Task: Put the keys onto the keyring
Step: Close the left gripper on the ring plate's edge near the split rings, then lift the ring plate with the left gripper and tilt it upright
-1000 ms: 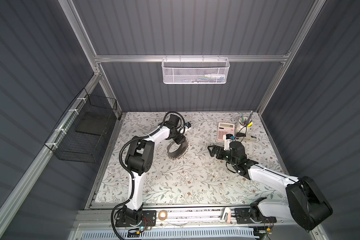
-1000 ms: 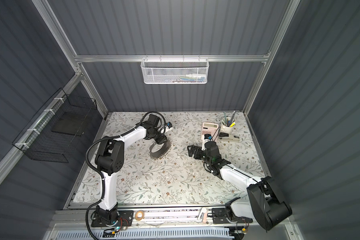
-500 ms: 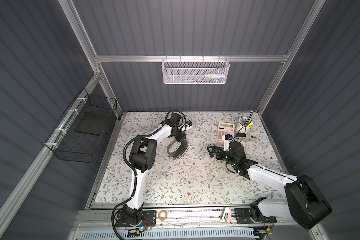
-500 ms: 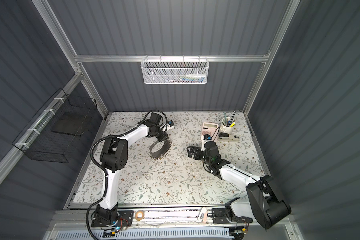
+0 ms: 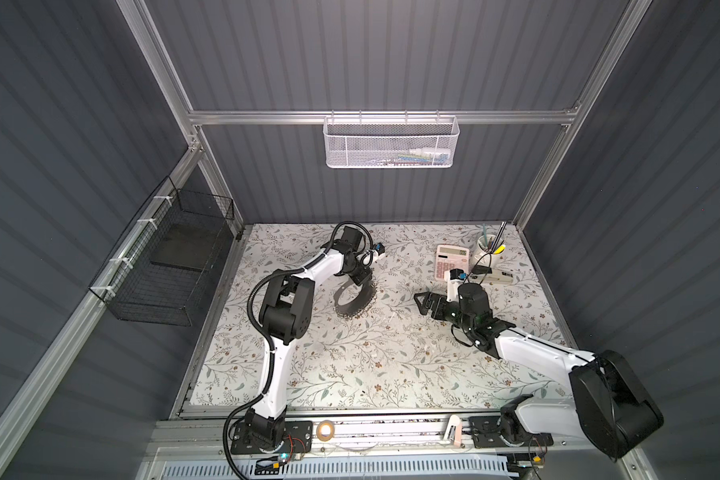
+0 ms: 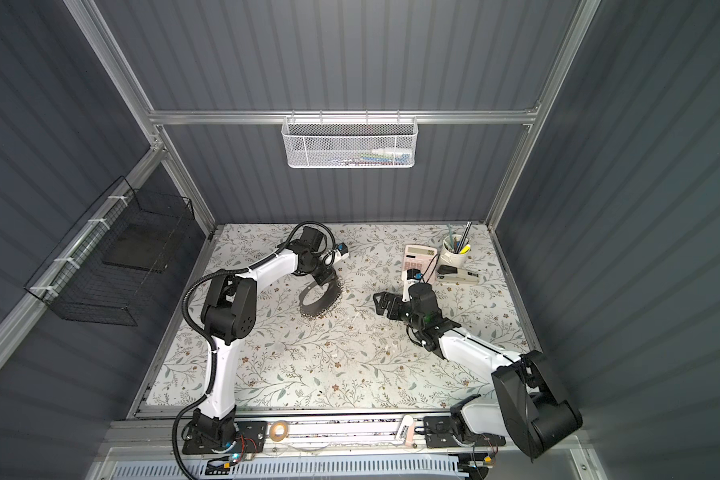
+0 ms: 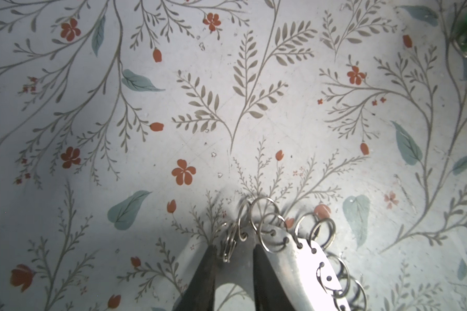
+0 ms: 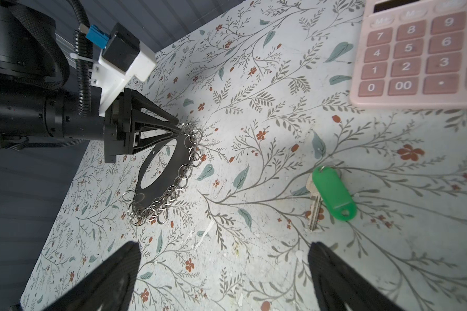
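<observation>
Black left tool (image 8: 179, 128) closing on keyring (image 8: 182, 153); right tool (image 8: 224, 246) wide apart, low near green key (image 8: 332, 191).

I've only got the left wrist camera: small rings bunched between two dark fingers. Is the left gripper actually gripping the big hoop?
Observer: Not yet. In the right wrist view the left gripper is closing on the keyring at its upper edge. The hoop lies on the table.
Operator: Where's the key? I only see green at the corner.
Observer: The key lies flat on the table near the pink calculator, apart from the hoop.
Operator: And the right gripper?
Observer: The right gripper is open and empty, above the table near the key.
</observation>
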Robot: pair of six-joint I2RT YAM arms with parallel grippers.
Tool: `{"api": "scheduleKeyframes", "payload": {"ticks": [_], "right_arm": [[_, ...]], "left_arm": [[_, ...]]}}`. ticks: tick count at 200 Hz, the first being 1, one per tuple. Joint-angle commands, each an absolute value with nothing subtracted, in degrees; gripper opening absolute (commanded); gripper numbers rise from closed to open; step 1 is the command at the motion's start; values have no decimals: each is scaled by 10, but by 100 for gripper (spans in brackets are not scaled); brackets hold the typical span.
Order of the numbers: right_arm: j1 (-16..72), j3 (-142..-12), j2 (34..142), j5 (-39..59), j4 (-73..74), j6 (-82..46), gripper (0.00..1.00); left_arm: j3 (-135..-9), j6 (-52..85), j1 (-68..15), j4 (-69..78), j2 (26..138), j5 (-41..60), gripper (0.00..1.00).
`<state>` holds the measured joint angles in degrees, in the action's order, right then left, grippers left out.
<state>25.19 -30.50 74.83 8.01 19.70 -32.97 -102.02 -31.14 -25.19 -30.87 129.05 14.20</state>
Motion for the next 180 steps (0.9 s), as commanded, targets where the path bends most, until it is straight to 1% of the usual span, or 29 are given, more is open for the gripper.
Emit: {"api": "scheduleKeyframes", "payload": {"ticks": [1, 14, 26, 36, 47, 59, 85, 111, 157, 161, 180], "right_arm": [[254, -314, 743, 84, 196, -326, 99], [253, -314, 743, 85, 196, -326, 99], [254, -314, 744, 86, 196, -327, 99], [254, -314, 744, 87, 196, -327, 99], [254, -314, 743, 87, 196, -327, 99], [254, -314, 744, 88, 196, -328, 99], [253, -314, 743, 91, 197, -330, 99], [254, -314, 741, 91, 196, -333, 99], [254, -310, 730, 88, 192, -335, 99], [254, -309, 728, 87, 192, -335, 99], [254, -307, 720, 82, 188, -335, 99]], "left_arm": [[-1034, -311, -251, -329, 1307, 154, 26], [-1034, -310, -251, -329, 1307, 154, 23], [-1034, -309, -251, -330, 1306, 153, 18], [-1034, -305, -252, -330, 1303, 156, 11], [-1031, -300, -253, -331, 1296, 161, 8], [-1028, -293, -254, -330, 1287, 169, 0], [-1015, -249, -265, -327, 1253, 182, 0], [-934, -212, -294, -262, 1184, 174, 0], [-815, -137, -344, -201, 1075, 132, 0], [-787, -132, -349, -195, 1066, 130, 0], [-733, -117, -380, -174, 1023, 119, 0]]}}
